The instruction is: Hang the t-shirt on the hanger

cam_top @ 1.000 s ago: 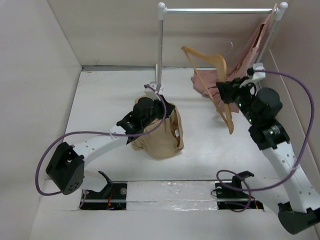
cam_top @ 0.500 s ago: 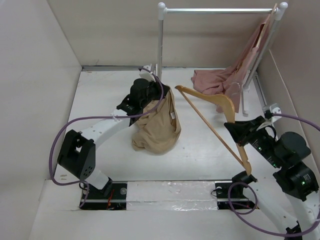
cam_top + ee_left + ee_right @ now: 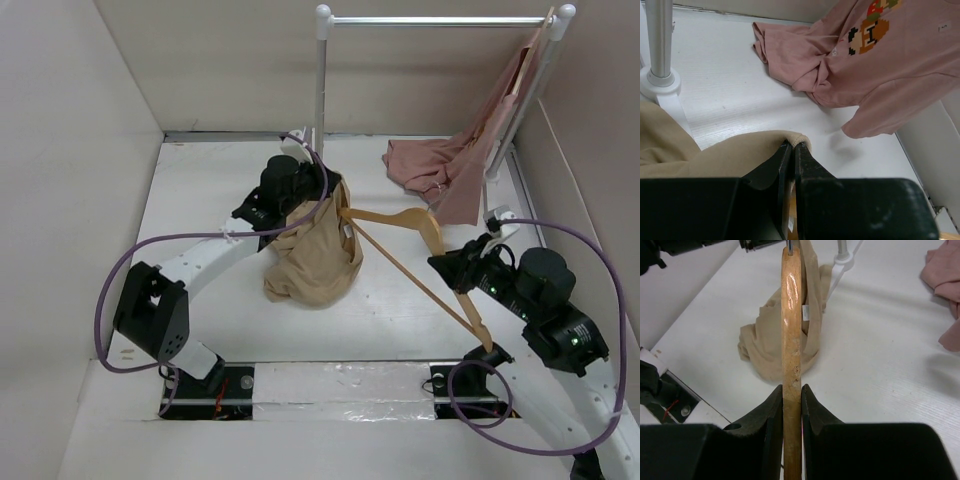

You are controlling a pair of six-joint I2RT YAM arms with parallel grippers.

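Two hands, both occupied. Left hand (image 3: pixel 792 146): pinched tight on an edge of the t-shirt (image 3: pixel 315 265), lifting it just in front of the white post (image 3: pixel 321 90), apparently to hang the cloth open over the surface (image 3: pixel 200 200). Right hand (image 3: pixel 791 390): clamped on the hanger (image 3: pixel 395 216), right of the post, one wooden tip aimed at the shirt. Half a second earlier that tip stood apart from the cloth; now it meets it, presumably to thread an opening.
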